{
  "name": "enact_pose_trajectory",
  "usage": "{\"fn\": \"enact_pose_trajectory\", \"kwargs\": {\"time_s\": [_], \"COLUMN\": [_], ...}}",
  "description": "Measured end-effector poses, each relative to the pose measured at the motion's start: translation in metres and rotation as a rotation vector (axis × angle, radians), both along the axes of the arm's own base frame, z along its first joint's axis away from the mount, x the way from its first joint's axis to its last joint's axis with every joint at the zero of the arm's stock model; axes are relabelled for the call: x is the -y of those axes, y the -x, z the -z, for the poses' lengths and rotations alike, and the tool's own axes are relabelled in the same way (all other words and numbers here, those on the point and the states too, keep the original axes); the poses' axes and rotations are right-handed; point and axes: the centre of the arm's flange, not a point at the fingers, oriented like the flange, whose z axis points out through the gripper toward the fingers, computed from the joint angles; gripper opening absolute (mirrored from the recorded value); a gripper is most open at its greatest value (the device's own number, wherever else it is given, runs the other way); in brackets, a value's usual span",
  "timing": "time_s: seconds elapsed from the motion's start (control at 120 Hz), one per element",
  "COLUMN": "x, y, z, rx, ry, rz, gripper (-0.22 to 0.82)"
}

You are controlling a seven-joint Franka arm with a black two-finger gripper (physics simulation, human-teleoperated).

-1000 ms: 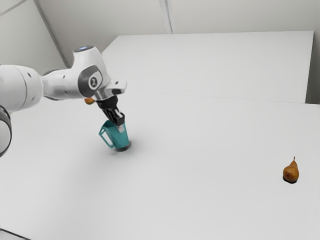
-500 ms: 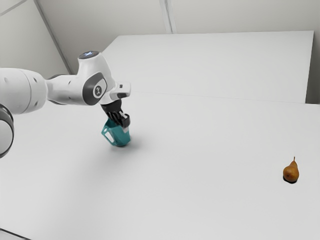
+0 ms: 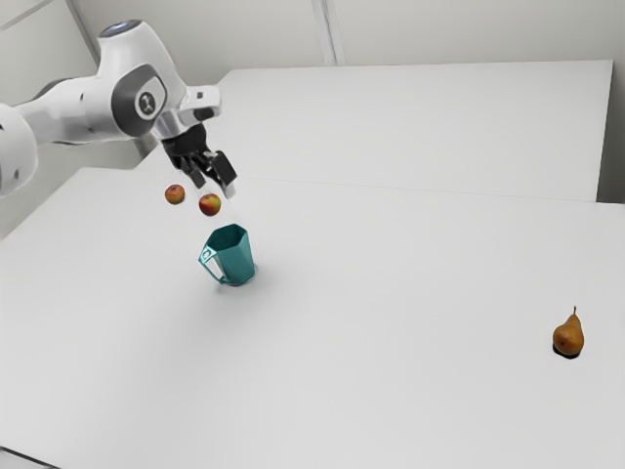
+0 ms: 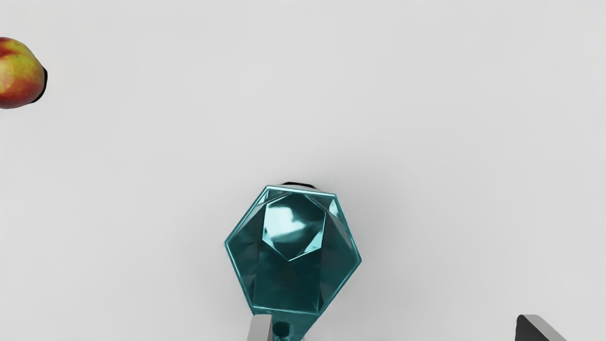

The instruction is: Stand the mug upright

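The black two-finger gripper [image 3: 216,185] is hanging above the table, its fingers [image 4: 539,327] standing wide apart and gripping nothing. The white arm with dark grey joint covers [image 3: 86,109] is reaching in from the exterior view's left and is holding the gripper at a slant. Below the gripper and apart from it, the glossy teal mug with six flat sides [image 3: 235,259] is standing upright on its base, its open mouth facing up. Its angular teal handle [image 3: 206,256] is pointing toward the exterior view's left. In the wrist view, one fingertip is overlapping the handle end of the mug, while the other is showing well to the side of it; the mug's hollow inside and flat bottom are showing too.

Farther out, a round red-and-yellow apple [image 3: 210,204] is lying near the mug, and a second round red-and-yellow apple [image 3: 175,194] is resting close to the first, toward the exterior view's left. Well apart from them all, a brown pear with a thin stem [image 3: 568,338] is sitting toward the exterior view's right. The broad, plain white table [image 3: 391,381] is supporting the mug and the fruit.
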Motion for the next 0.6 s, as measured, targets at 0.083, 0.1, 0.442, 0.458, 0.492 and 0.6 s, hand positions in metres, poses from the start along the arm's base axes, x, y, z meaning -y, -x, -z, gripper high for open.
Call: {"fn": "enact_pose_trajectory", "kwargs": {"time_s": [0.083, 0.1, 0.442, 0.458, 0.492, 0.6], "x": [-0.002, -0.002, -0.011, -0.011, -0.011, -0.008], "y": [0.015, 0.018, 0.041, 0.041, 0.042, 0.043], "z": [-0.035, -0.041, -0.097, -0.097, -0.096, -0.094], "rx": [0.003, 0.002, -0.039, -0.043, -0.049, -0.066], "ry": [0.002, 0.002, -0.028, -0.027, -0.026, -0.023], "rz": [-0.007, -0.008, -0.024, -0.024, -0.024, -0.022], "gripper": [0.58, 0.58, 0.60, 0.60, 0.60, 0.60]}}
